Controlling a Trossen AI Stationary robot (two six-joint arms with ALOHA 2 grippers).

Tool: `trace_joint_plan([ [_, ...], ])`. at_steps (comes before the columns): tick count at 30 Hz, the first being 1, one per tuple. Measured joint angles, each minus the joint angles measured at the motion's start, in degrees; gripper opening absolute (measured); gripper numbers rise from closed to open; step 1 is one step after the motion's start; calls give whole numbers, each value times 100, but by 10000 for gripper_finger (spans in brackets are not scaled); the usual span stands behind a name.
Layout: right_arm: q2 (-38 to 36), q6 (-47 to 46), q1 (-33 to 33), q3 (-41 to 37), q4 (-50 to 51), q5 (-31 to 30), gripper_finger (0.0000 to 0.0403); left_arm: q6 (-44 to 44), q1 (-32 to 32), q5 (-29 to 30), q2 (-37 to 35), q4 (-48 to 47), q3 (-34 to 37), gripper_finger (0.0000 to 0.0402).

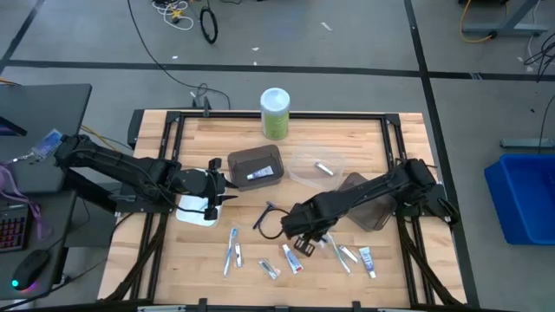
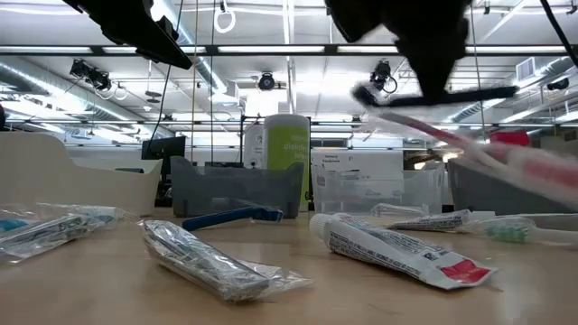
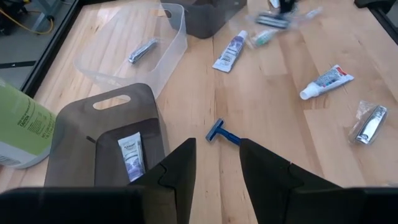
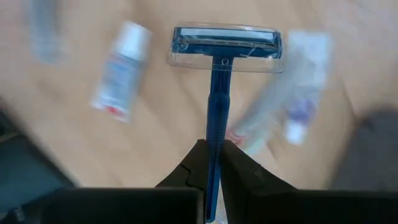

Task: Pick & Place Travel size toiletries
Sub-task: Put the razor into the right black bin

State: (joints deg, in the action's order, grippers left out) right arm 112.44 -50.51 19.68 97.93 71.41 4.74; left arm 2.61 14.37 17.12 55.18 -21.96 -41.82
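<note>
My right gripper [image 1: 303, 236] hangs over the table's near middle, shut on a blue razor [image 4: 214, 93] with a clear cap on its head. Around it on the wood lie small white tubes [image 1: 291, 257], wrapped toothbrushes [image 1: 232, 249] and a silvery packet [image 1: 269, 269]. A second blue razor [image 1: 267, 215] lies flat, left of the gripper. My left gripper [image 3: 217, 158] stands open at the table's left, over a white tray [image 1: 198, 211], with nothing between its fingers. My right gripper pinches the blue razor's handle [image 4: 214, 134] between its two fingers, near the handle's middle. The fingers point down and the handle lies level across them. The capped head [image 4: 224, 42] sticks out sideways from them, clear of the table.
A dark tray [image 1: 256, 165] holding a white tube stands at the middle. A clear tray [image 1: 305, 173] with a silvery packet sits right of it, and another dark tray [image 1: 368, 208] lies farther right. A tall green canister [image 1: 275, 113] stands at the far edge.
</note>
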Motion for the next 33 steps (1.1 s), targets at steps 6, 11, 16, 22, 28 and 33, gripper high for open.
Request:
trace_joint_plan([
  [6,-47,791,99,-33,-1430,118,24,3,0,0,0,-2,0,132],
  [11,-4,831,143,-649,-1931,-31,27,20,0,-2,0,-1,0,132],
  [16,12,605,55,-1260,-1965,-150,28,20,0,-1,0,-2,0,132],
  [22,9,854,64,-1547,-2226,-209,43,20,0,-1,0,0,0,132],
  [28,9,877,57,-1710,-2288,-213,93,20,0,-2,0,0,0,132],
  [33,9,957,59,-1714,-2504,-321,111,20,0,-2,0,-2,0,132],
])
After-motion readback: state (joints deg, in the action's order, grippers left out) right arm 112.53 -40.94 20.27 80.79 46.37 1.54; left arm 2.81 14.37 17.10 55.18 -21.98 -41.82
